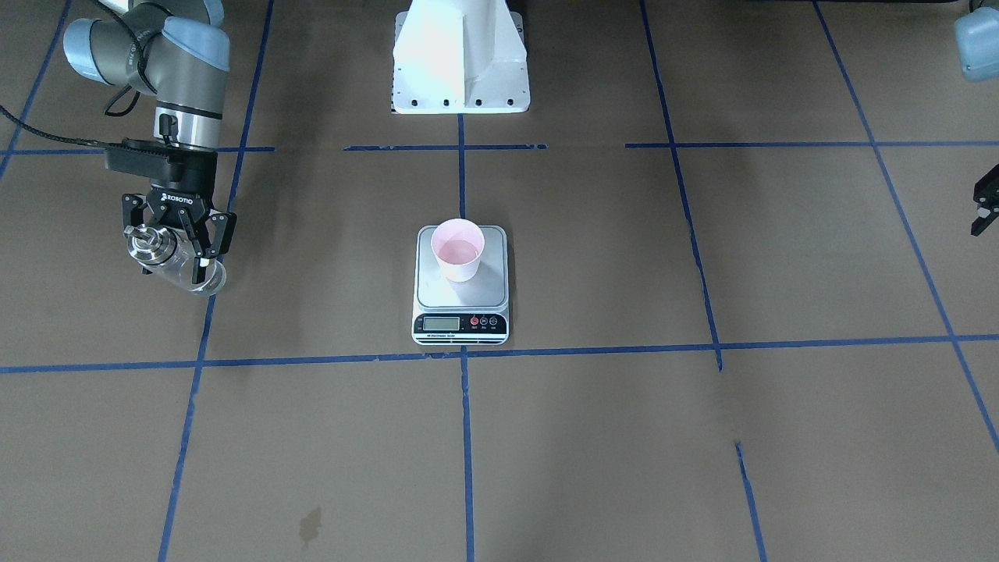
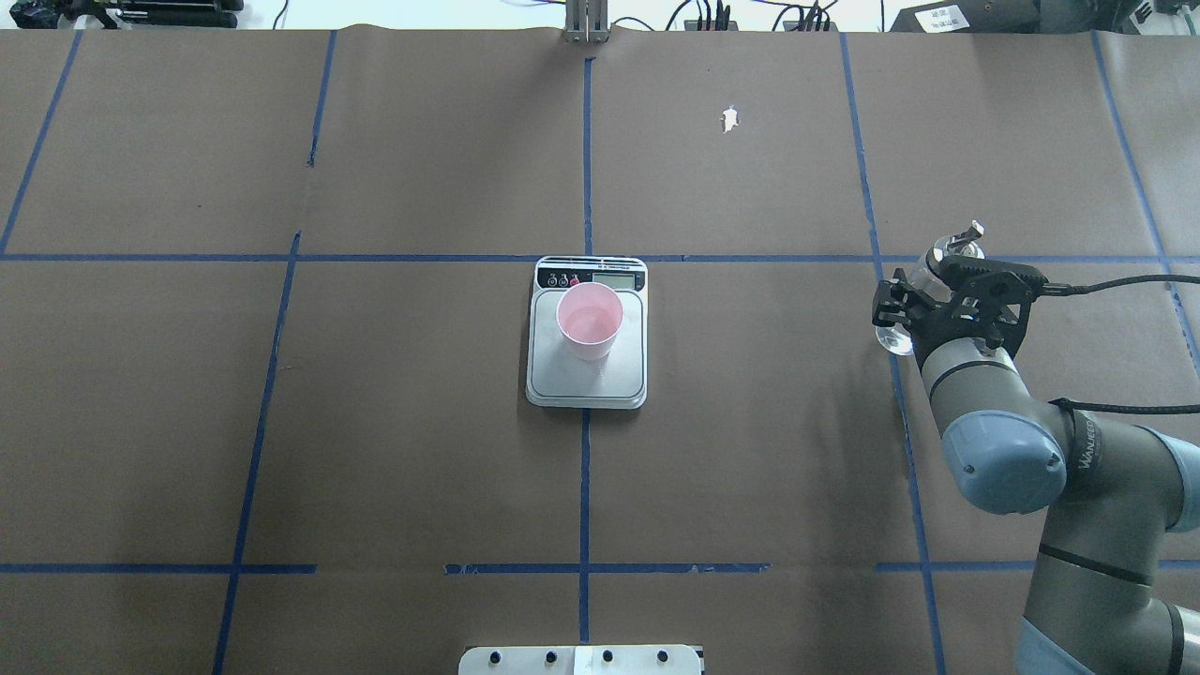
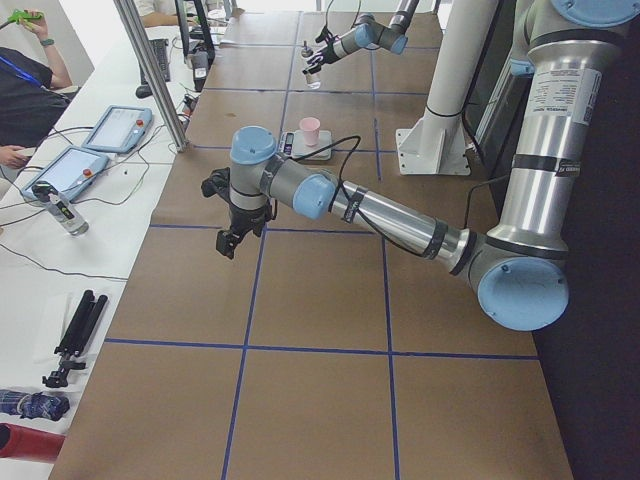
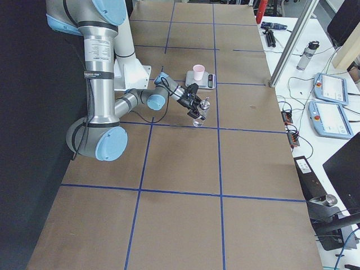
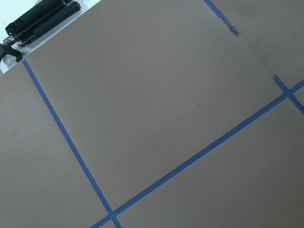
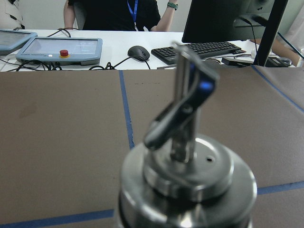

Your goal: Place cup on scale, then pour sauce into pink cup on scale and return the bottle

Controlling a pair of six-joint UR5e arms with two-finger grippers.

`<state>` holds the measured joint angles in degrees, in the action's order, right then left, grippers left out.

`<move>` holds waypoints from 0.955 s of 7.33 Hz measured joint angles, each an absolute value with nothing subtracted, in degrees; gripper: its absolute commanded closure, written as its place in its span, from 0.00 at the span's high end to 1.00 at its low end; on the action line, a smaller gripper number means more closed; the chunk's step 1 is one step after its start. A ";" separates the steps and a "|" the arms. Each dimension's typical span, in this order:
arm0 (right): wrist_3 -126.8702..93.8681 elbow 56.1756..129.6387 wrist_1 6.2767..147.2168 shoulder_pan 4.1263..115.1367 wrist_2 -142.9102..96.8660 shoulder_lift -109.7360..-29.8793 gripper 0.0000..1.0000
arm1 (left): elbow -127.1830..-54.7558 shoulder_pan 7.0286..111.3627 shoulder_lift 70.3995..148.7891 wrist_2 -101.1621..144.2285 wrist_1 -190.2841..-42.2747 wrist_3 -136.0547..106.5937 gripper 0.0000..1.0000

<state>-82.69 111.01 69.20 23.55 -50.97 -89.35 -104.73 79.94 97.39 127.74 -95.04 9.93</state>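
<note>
The pale pink cup (image 1: 458, 250) stands upright on the silver scale (image 1: 460, 300) at the table's middle; the cup (image 2: 590, 319) and the scale (image 2: 588, 380) also show in the overhead view. My right gripper (image 1: 175, 251) is shut on the clear glass bottle (image 1: 201, 275), far to the robot's right of the scale. The bottle is strongly tilted and close to the table. Its silver cap and spout fill the right wrist view (image 6: 187, 161). My left gripper (image 1: 985, 201) is empty and looks open, far off on the other side and partly cut by the frame edge.
The white robot pedestal (image 1: 460, 55) stands behind the scale. Blue tape lines grid the brown table cover. The operators' desk with tablets (image 6: 61, 48) and a keyboard (image 6: 199, 50) runs along the far table edge. A small stain (image 1: 310, 524) marks the paper.
</note>
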 measured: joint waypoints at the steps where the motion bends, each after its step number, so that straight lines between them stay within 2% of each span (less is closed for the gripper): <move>1: -82.68 110.76 69.18 23.14 -50.35 -89.18 0.00 | -104.80 79.91 97.40 127.72 -95.02 9.93 1.00; 7: -82.62 109.94 69.03 22.20 -49.85 -88.93 0.00 | -104.90 79.89 97.47 127.71 -95.05 9.91 1.00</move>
<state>-82.62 109.94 69.03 22.20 -49.85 -88.93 -104.90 79.89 97.47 127.71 -95.05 9.91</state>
